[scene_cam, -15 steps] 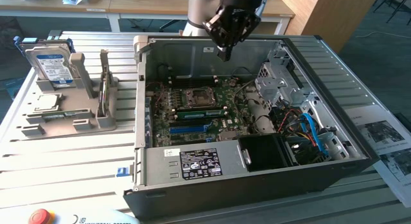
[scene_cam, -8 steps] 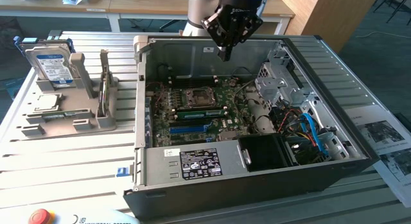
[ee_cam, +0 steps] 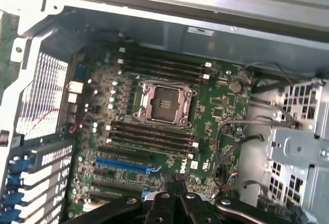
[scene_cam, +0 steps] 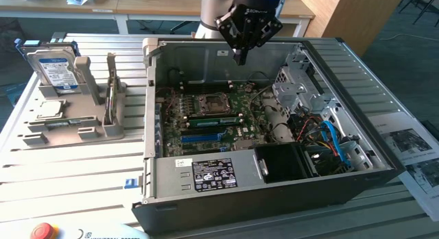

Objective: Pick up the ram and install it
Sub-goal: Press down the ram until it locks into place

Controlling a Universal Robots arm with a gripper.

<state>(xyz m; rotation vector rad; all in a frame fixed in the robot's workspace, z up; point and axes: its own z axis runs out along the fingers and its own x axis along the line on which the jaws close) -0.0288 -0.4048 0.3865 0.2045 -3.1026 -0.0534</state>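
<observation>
ram (scene_cam: 216, 121): upright on motherboard (scene_cam: 257, 113) | jaws: closed, empty, well above

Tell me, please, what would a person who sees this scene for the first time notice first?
Most striking is the open computer case in the middle of the slatted table, its green motherboard and empty processor socket laid bare. The black gripper hangs shut above the motherboard, holding nothing. On the exterior view's left, a grey stand carries a hard drive with a blue-white label standing upright.
</observation>
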